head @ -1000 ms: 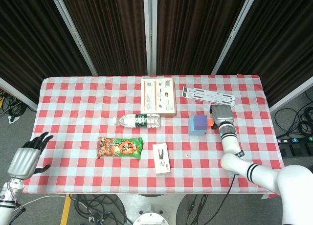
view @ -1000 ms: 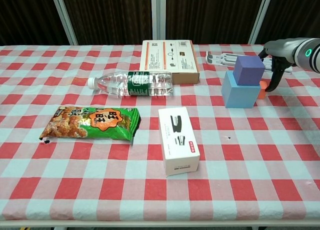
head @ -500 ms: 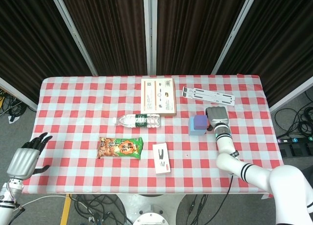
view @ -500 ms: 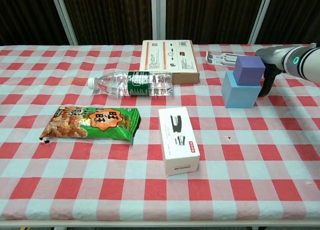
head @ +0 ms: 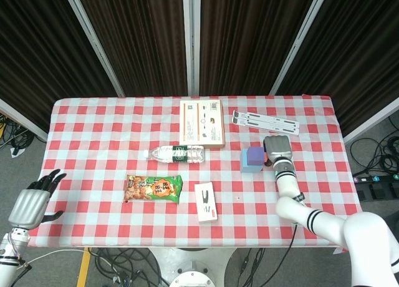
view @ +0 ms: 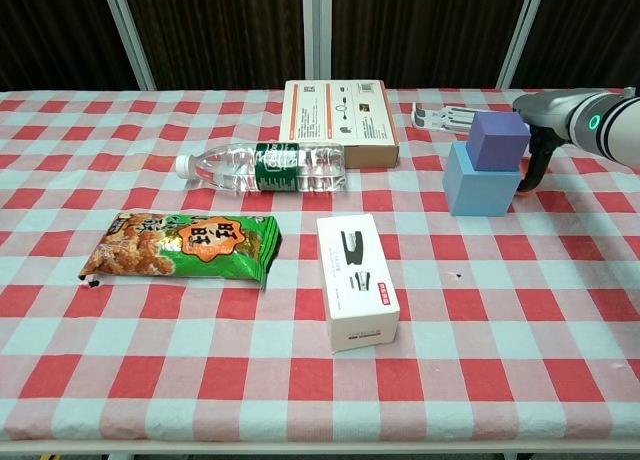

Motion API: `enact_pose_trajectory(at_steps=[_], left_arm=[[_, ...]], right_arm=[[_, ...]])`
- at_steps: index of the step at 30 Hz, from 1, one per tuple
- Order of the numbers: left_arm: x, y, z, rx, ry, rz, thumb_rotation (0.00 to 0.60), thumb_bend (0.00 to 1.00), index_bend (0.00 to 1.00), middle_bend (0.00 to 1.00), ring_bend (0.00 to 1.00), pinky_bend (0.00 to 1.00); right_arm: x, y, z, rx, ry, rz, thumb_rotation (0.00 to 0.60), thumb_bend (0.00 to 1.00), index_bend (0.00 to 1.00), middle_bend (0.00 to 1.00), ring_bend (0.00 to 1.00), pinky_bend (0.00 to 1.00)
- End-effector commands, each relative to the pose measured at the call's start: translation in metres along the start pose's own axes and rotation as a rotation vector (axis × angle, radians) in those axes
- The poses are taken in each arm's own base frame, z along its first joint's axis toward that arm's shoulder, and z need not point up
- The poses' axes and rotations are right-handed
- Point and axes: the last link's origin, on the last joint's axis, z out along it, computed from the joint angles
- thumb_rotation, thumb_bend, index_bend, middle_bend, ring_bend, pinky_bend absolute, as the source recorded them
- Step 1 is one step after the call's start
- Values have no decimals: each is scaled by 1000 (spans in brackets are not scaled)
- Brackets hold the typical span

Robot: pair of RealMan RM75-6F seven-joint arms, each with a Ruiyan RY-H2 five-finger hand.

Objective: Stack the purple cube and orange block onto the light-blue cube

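The right hand (head: pixel 277 148) is just beside the right face of the two stacked cubes, its dark fingers (view: pixel 531 172) reaching down behind them, and I cannot tell if it holds something. The purple cube (view: pixel 498 139) sits on the light-blue cube (view: pixel 481 181), while the orange block is mostly hidden in both views. The left hand (head: pixel 34 199) hangs off the table's (head: pixel 112 121) left edge with fingers spread, holding nothing.

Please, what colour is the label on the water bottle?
Dark green label on the clear water bottle, best seen in the chest view.
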Motion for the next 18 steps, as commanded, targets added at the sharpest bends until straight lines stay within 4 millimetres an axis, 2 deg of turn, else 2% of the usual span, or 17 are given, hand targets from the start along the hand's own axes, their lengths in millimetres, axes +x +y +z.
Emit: enact_pose_trajectory(at_steps=[1,5,10,14,18], left_arm=[[0,0,0,2,-2,-1,600,0,190,202,203,330],[0,0,1,-1,-2,-3,600,0,190,201,203,330],[1,3,4,-11,6,-7,600,0,190,201,203,330],[3,6,4,-20,12,-5,600,0,190,202,203,330],[5,8,4,-24,16,-4,600,0,190,202,203,330]], right_arm=[[8,3,-4,4,22,0,600,68,567,1000,993,947],[35,8,-15,16,86,3,600,63,567,1000,993,947],[84,13,-43,32,182,-14,600,63,569,1000,993,947],[117,8,-68,52,213,1,600,63,570,1000,993,947],[135,-1,-79,54,216,-6,600,64,570,1000,993,947]])
